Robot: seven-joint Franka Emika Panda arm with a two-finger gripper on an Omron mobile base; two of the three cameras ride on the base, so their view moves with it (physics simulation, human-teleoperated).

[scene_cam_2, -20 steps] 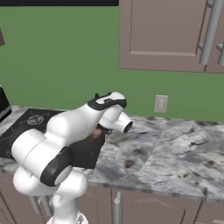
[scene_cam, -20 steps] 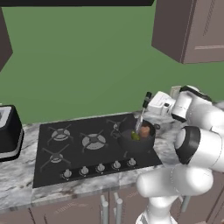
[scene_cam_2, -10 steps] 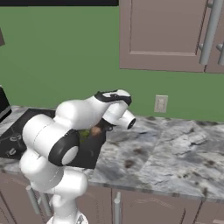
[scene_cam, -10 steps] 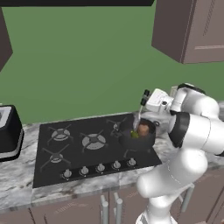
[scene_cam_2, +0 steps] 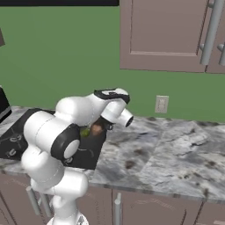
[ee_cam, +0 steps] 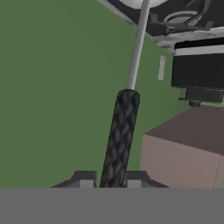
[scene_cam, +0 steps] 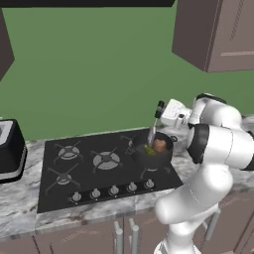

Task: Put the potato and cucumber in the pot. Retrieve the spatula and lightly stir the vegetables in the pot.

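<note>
Elbow swung rightward; claw [ee_cam: 112,181] pinches spatula [scene_cam: 154,126] upright.

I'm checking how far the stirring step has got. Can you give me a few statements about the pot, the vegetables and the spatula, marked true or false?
1. The potato lies inside the pot. True.
2. The cucumber lies on the counter beside the stove. False: it is in the pot, next to the potato.
3. The gripper is shut on the spatula by its dark handle. True.
4. The spatula lies flat on the cooktop. False: it stands steeply, its pale shaft reaching down into the pot.
5. The pot sits on a left burner. False: it sits at the right end.
</note>
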